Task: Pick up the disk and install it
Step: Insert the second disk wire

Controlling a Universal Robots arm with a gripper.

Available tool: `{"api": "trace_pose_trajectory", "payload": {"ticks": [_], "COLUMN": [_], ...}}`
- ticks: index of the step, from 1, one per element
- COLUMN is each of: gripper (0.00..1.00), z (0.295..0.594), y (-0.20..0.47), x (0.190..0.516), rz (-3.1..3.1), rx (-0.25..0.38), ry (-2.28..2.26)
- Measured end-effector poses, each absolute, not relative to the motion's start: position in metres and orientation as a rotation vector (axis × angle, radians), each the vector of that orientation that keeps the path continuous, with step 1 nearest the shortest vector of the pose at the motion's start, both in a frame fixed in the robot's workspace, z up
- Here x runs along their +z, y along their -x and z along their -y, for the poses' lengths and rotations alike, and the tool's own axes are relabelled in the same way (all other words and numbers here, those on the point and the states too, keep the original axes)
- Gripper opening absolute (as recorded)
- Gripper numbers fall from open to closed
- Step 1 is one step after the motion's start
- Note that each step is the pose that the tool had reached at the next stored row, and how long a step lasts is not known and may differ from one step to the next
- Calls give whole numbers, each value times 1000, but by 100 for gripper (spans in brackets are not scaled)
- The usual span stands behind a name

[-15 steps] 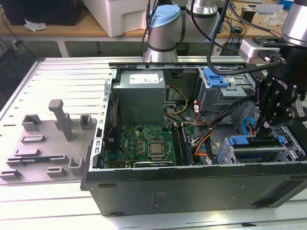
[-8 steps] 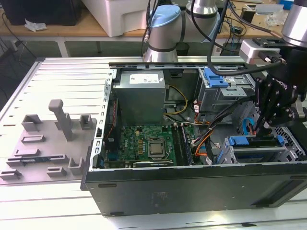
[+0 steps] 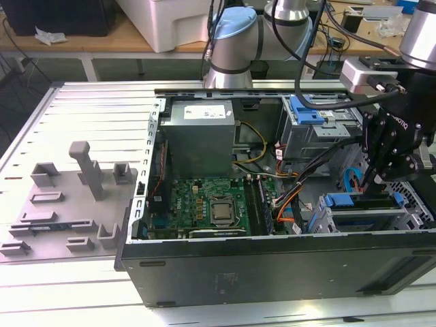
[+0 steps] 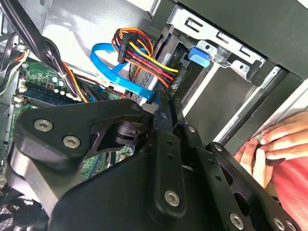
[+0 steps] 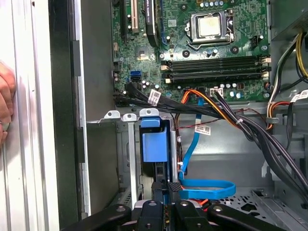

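Hanging over the open computer case (image 3: 272,272) at the exterior view's right, the gripper (image 3: 390,178) has its fingers drawn together on the upper edge of the disk (image 5: 155,144), which stands upright in the grey drive cage (image 3: 354,218) with its blue bracket showing. A person's hands are beyond the case's outer wall, off the case

The exterior view looks down from high up, a bit far off, at the whole open computer case (image 3: 272,272) on the bench (image 3: 75,116). Both wrist views ride on the arm, very close, looking past the end effector (image 5: 169,192) into the case. All three see the green board (image 3: 211,204).
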State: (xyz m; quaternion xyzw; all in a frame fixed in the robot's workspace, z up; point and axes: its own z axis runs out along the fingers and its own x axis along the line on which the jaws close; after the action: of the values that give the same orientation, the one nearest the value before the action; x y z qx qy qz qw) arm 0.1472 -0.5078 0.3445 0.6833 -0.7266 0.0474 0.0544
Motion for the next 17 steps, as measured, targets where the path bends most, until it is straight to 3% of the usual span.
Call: {"api": "trace_pose_trajectory", "payload": {"ticks": [17], "gripper": [16], "z": [508], "y": [-147], "x": [340], "rz": [2206], "rx": [144], "ry": [-2077]}}
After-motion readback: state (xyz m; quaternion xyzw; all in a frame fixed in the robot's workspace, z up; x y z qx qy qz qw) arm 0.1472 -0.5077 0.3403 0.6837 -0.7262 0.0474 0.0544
